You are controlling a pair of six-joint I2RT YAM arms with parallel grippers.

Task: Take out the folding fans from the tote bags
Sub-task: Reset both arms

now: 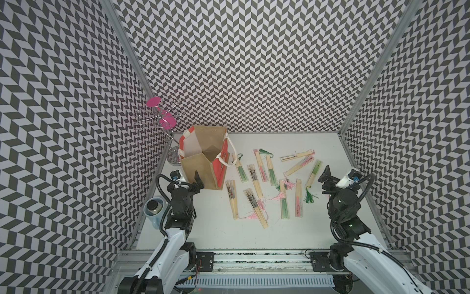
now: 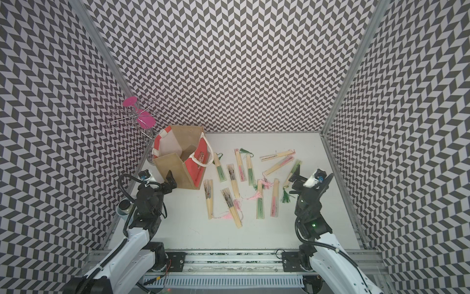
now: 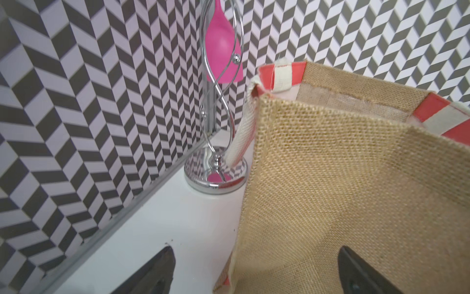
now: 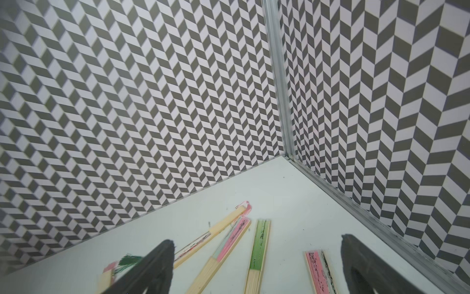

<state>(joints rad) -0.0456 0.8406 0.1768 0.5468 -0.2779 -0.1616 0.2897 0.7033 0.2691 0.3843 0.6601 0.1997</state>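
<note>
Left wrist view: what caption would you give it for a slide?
Open left fingers frame a corner of the jute bag, with a chrome stand beside it.

Enclosed cell: chevron walls on three sides, white deck below.
Back wall [image 1: 254,63], left wall [image 1: 50,127] and right wall [image 1: 419,127] all carry one grey-and-white chevron print, floor to top of view in both top views. Bare aluminium corner post [image 4: 277,76] marks a wall joint; a matching metal base trim [image 4: 356,205] runs along the foot of the wall. White tabletop [image 1: 292,229] is matte, with a few dark specks. Front edge closes with an aluminium rail [image 1: 254,257] and, nearer the camera, a white slotted strip [image 1: 254,281]. Light even and diffuse; shadows soft and short.
</note>
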